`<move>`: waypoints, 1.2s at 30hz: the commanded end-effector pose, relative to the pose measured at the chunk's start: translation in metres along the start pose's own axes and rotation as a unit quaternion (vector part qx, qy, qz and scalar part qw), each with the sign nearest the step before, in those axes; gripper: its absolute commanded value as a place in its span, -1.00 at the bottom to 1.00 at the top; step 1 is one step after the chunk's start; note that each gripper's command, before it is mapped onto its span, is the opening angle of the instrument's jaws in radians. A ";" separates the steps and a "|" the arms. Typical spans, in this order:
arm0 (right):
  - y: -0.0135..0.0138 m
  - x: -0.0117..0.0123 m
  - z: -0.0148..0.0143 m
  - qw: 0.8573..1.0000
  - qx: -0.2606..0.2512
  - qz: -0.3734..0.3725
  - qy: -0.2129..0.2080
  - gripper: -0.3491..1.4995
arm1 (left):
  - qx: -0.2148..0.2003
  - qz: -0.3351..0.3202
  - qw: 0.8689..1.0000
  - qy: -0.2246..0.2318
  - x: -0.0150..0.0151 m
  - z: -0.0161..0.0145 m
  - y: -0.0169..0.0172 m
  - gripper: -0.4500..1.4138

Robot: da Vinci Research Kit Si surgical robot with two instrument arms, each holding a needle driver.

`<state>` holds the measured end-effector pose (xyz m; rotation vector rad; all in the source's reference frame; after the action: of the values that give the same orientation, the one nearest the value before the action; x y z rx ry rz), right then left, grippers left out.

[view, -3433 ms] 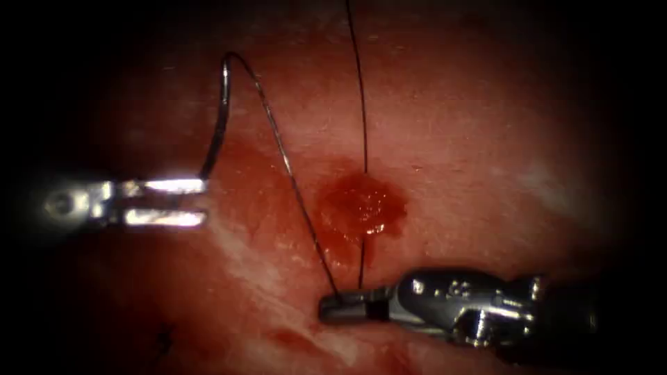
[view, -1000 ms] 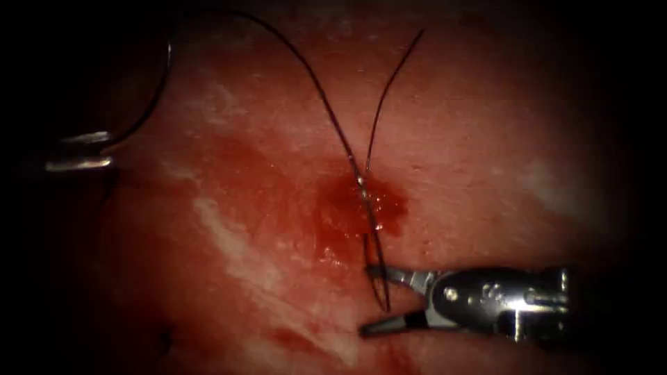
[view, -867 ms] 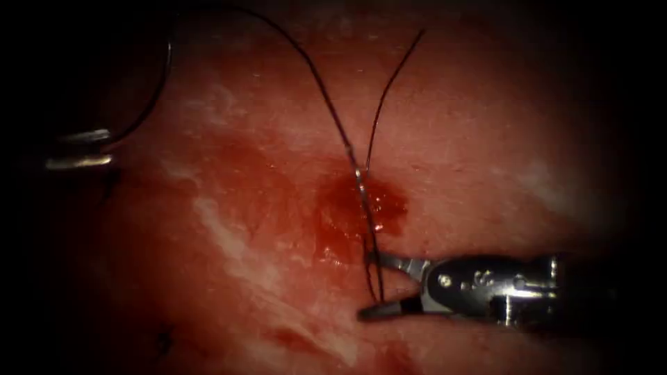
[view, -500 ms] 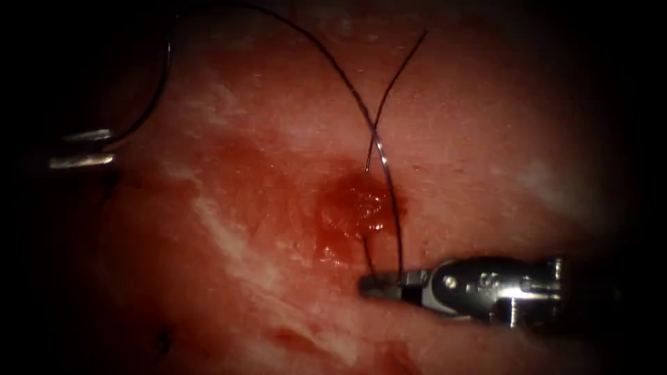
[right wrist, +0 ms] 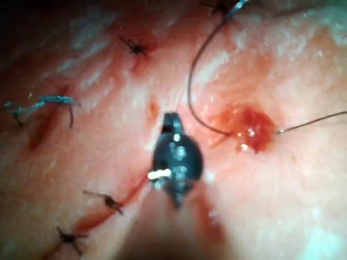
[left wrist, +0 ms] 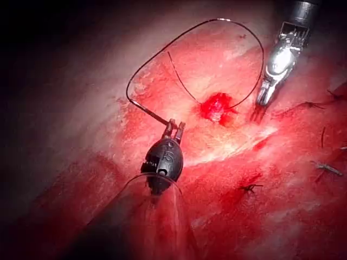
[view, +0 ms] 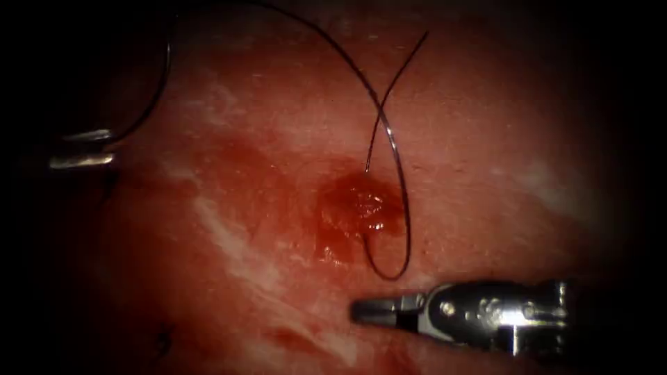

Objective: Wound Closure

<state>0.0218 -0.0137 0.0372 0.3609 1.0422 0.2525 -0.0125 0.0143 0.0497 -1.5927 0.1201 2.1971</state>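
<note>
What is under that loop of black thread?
Under the thread loop lies the tissue with a patch of red fluid. The thread goes down into that patch; how it runs under the surface is hidden.

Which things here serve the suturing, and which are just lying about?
In use: left tool, shut on the thin curved steel needle near one end, clear of the pink tissue; thin dark thread, looping loose; right tool, shut, holding nothing.
Lying about: dark knotted stitches; pale blue thread scrap; red fluid patch.
</note>
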 end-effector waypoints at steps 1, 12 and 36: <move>-0.0005 -0.0012 0.0002 1.000 0.003 0.000 -0.004 -0.25 | -0.001 -0.001 1.000 0.000 -0.0006 0.0006 0.0002 -1.00; 0.0029 -0.0029 -0.0001 0.997 -0.057 0.025 -0.036 0.58 | 0.004 -0.003 1.000 0.000 -0.0011 0.0006 -0.0002 -1.00; 0.0003 -0.0005 0.0002 1.000 0.007 0.010 -0.006 -1.00 | 0.006 -0.005 1.000 -0.001 -0.0013 0.0007 0.0000 -1.00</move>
<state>0.0214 -0.0128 0.0373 0.3809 1.0305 0.2590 -0.0122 0.0143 0.0505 -1.5793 0.1285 2.1876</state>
